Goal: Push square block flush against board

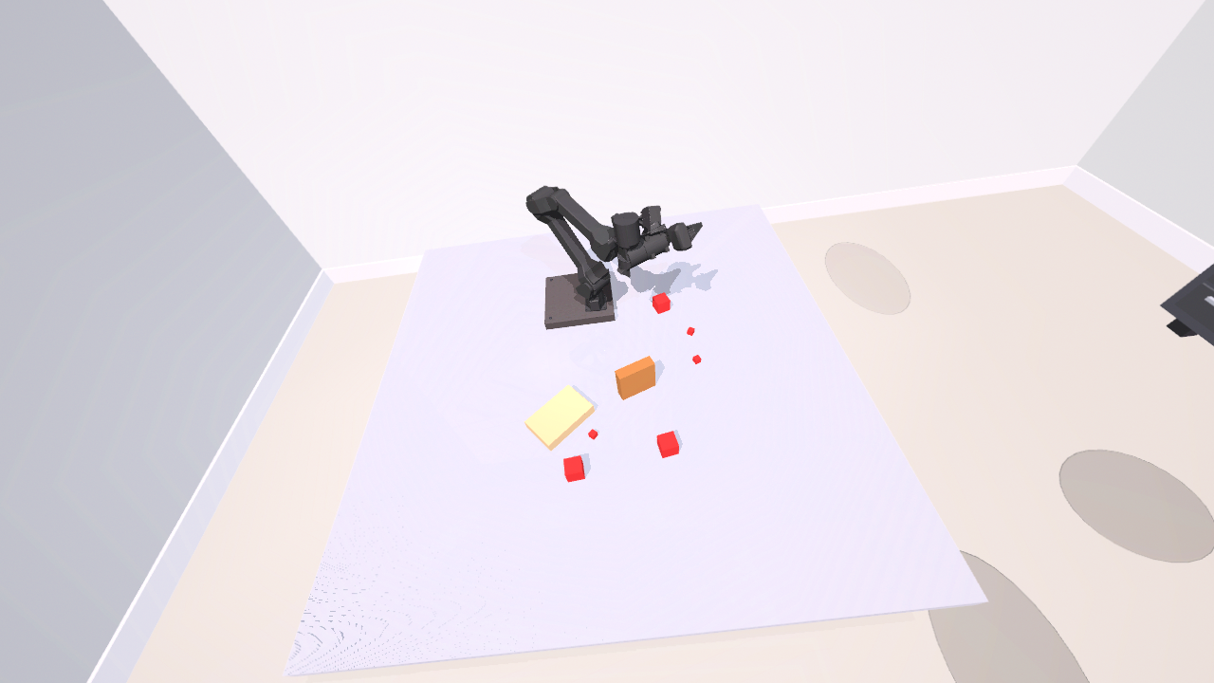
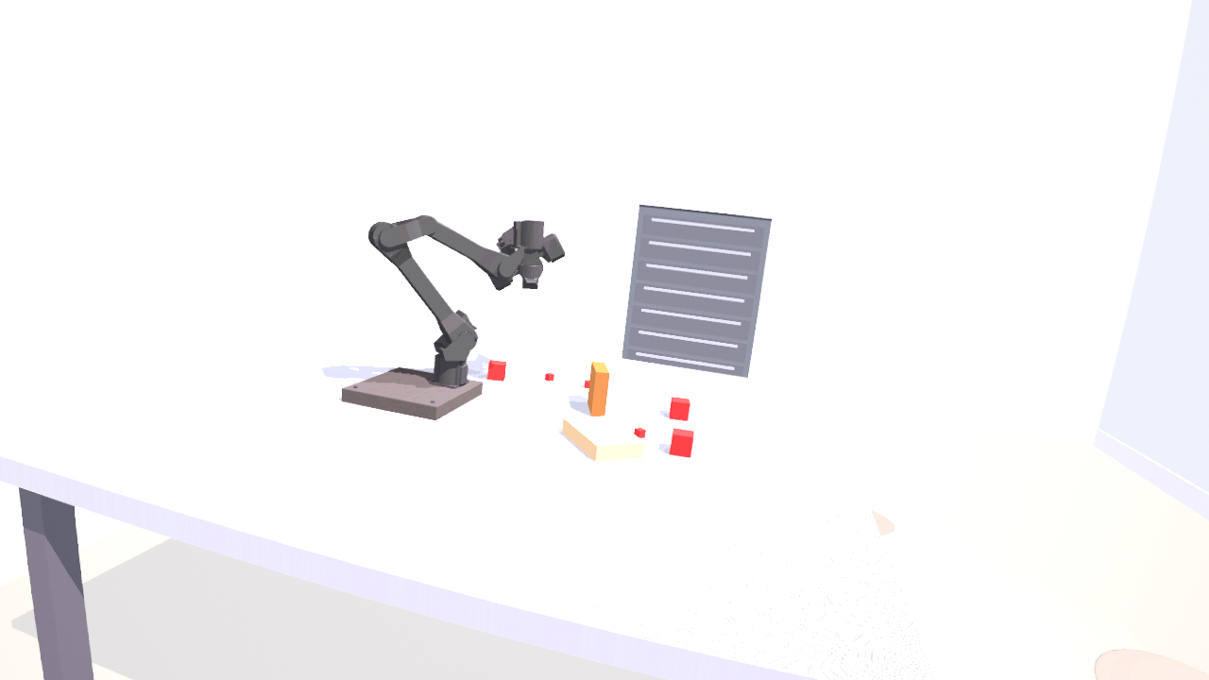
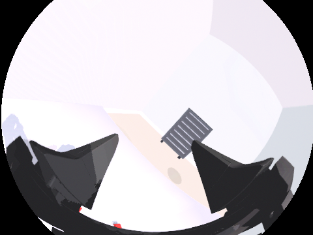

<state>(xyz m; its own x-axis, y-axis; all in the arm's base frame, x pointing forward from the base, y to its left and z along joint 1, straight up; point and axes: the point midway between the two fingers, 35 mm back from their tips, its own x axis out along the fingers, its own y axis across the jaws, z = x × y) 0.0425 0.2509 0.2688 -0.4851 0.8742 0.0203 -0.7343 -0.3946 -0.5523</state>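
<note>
One orange block [image 1: 635,377], one pale yellow board [image 1: 559,415], three larger red cubes [image 1: 668,444] and three tiny red cubes [image 1: 695,359] dot the surface [image 1: 763,526].

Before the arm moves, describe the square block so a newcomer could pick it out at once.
Start at the arm's grey base plate on the white table. In the top view, go toward the camera past a small red cube to the orange block. It is the only orange thing, thicker than the flat pale yellow board lying apart beside it.

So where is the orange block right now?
In the top view the orange block sits mid-table, apart from the pale yellow board at its lower left, with the open gripper raised far behind it.
</note>
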